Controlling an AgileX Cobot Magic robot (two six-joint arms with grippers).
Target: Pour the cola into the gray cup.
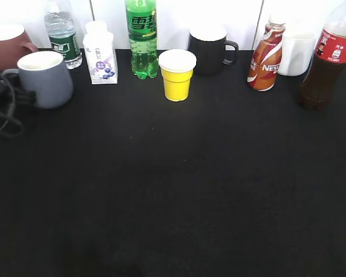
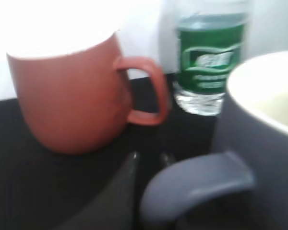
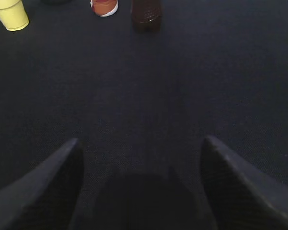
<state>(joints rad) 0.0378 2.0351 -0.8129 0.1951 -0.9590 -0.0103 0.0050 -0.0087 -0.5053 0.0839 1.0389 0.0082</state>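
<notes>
Exterior view shows a black table (image 1: 173,190) carrying ten containers along its far edge: four bottles, one small carton, four mugs and one paper cup. Of the bottles, the cola (image 1: 328,57) stands at the far right, dark brown liquid filling its lower body under a red label; the green soda bottle (image 1: 142,37) holds clear green drink; the water bottle (image 1: 62,32) holds clear liquid; the Nescafe bottle (image 1: 265,57) is opaque. The mugs are the gray cup (image 1: 45,78) at the left, white inside with nothing seen in it, a reddish-brown mug (image 1: 8,43) behind it, a black mug (image 1: 210,49) and a white mug (image 1: 297,52). The yellow paper cup (image 1: 177,75) and the blueberry carton (image 1: 101,57) are smallest. Right gripper (image 3: 139,187) has its fingers (image 3: 43,191) spread wide over bare cloth, with the cola's base (image 3: 145,14) well ahead of the tips, slightly left of centre. Left gripper (image 2: 151,165) sits just at the gray cup's handle (image 2: 197,184); both dark fingertips show at the loop, and the fingers are pinching it.
</notes>
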